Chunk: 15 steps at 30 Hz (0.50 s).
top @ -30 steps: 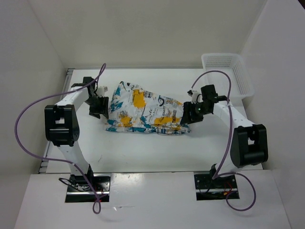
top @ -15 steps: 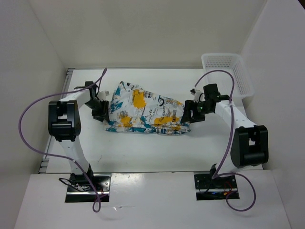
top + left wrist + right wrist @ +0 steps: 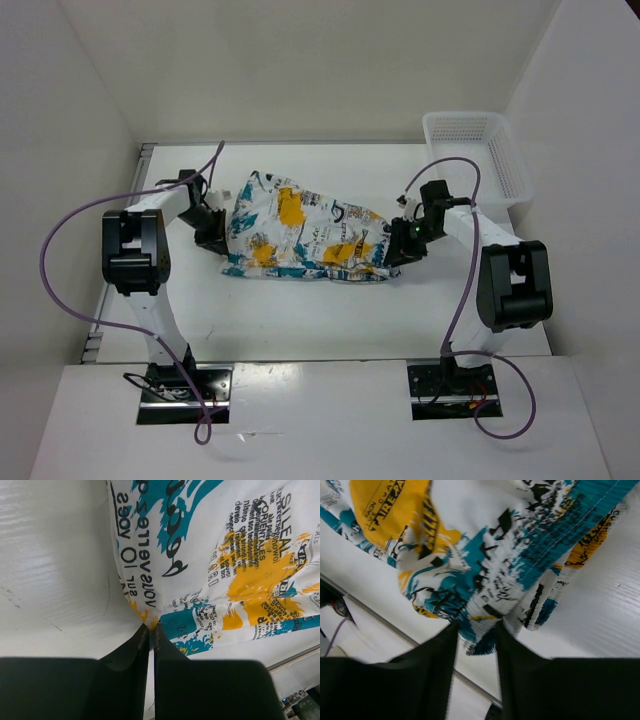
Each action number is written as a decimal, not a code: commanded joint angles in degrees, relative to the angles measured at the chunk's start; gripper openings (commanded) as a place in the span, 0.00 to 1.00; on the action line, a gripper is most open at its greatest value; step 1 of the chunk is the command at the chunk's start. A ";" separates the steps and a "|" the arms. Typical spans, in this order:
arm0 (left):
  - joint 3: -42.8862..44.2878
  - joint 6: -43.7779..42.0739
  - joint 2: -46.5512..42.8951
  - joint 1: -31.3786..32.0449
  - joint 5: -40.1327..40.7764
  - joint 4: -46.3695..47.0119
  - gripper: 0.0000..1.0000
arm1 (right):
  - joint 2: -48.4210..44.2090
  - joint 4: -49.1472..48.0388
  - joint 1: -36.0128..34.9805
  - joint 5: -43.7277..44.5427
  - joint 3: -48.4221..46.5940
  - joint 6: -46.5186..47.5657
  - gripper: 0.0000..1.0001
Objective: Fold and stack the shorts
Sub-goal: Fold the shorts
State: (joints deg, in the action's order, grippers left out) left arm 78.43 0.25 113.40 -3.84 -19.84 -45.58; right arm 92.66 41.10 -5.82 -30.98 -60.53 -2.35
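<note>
On the middle of the white counter (image 3: 300, 315), the crumpled white fabric shorts printed teal, yellow-orange and black (image 3: 300, 235) are pinched at opposite side edges by the left hand (image 3: 151, 626) and the right hand (image 3: 475, 626), and are judged light, limp and best taken by corners.

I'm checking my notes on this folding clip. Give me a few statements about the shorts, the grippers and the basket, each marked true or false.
1. The shorts lie on the table between the two arms. True.
2. The shorts are inside the basket. False: the basket stands apart at the far right corner, and the shorts are on the table.
3. The left gripper pinches the shorts at one edge. True.
4. The right gripper hangs wide open, away from the fabric. False: bunched fabric at the right end of the shorts sits between its fingers.
</note>
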 commanded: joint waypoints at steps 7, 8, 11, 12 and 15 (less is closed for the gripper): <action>5.06 -0.25 -5.12 -0.38 -1.35 -3.19 0.09 | -1.17 -1.81 0.29 -2.15 -2.65 2.51 0.00; 5.93 -0.25 -5.12 -0.38 -0.39 -3.20 0.09 | -1.95 -1.81 0.29 -2.15 -4.23 3.48 0.00; 6.56 -0.25 -6.35 -0.38 0.94 -3.20 0.09 | -2.57 0.03 1.51 -2.15 -7.65 8.83 0.00; 6.56 -0.25 -6.35 -0.38 0.94 -3.72 0.09 | -2.57 0.73 2.30 -3.11 -8.45 10.16 0.00; 7.61 -0.25 -6.88 -0.38 2.08 -3.72 0.09 | -2.05 4.50 4.51 -3.73 -10.74 16.31 0.00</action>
State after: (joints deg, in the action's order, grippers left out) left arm 83.81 0.25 108.95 -3.88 -18.87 -48.05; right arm 93.41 42.26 -3.62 -33.17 -67.29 6.24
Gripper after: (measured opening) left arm 0.086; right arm 0.003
